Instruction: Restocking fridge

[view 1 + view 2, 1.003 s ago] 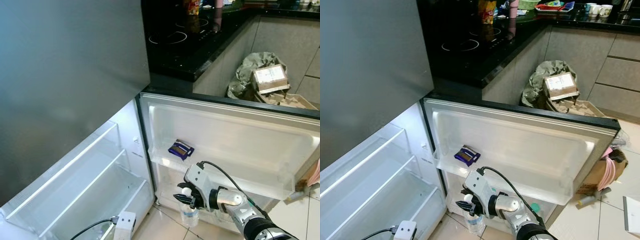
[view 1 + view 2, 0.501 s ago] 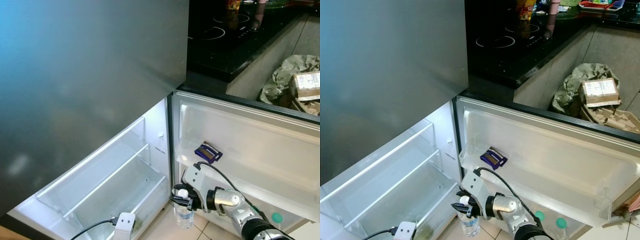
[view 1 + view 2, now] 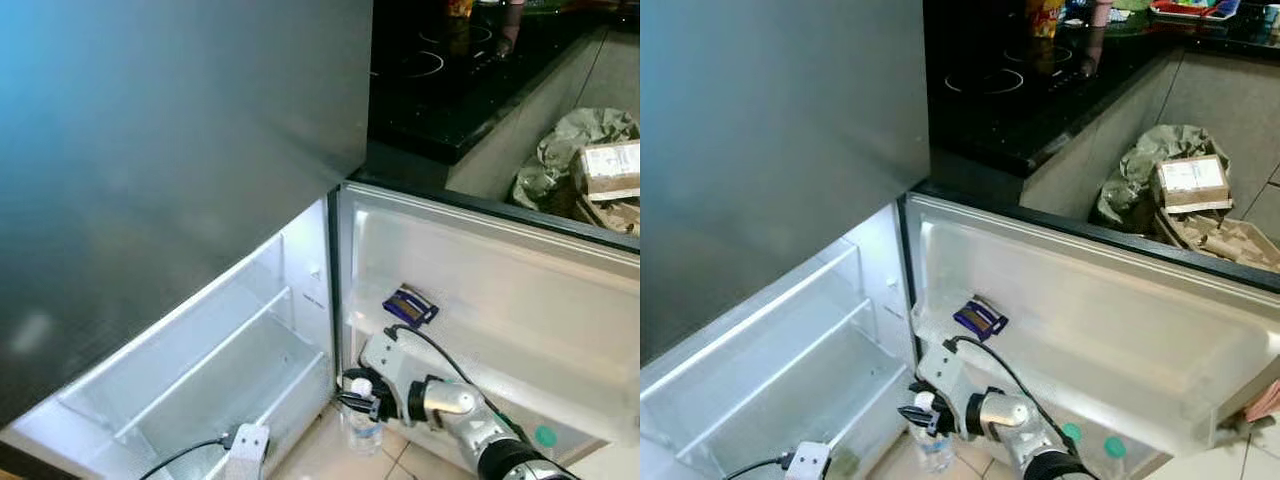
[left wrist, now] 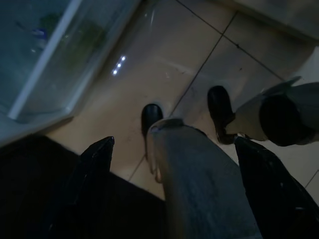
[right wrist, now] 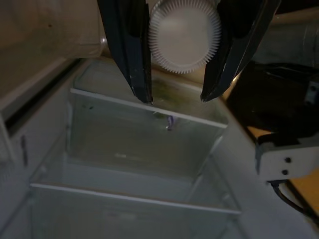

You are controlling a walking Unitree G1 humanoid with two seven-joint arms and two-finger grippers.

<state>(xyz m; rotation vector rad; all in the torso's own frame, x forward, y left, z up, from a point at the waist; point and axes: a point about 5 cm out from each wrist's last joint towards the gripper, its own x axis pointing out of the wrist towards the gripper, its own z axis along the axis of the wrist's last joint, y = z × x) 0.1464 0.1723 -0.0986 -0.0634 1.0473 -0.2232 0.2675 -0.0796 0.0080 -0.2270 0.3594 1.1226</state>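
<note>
A clear water bottle (image 3: 362,428) with a white cap (image 5: 184,35) hangs just above the tiled floor, at the foot of the open fridge by the door hinge. My right gripper (image 3: 358,392) is shut on its neck, just under the cap, one black finger (image 5: 127,50) on each side. Beyond the bottle, the right wrist view looks into the lit lower compartment with its glass shelves (image 5: 144,107). My left gripper (image 4: 174,143) hangs idle and open over the floor beside my legs.
The open door (image 3: 500,290) carries a small blue packet (image 3: 405,305) on its upper shelf and green-capped bottles (image 3: 1070,432) lower down. The grey upper door (image 3: 150,150) overhangs on the left. A black cooktop counter (image 3: 450,80) and a cardboard box (image 3: 605,165) lie beyond.
The camera has swung round. My right gripper has carried the bottle leftward, from in front of the door shelves to the hinge edge by the compartment opening.
</note>
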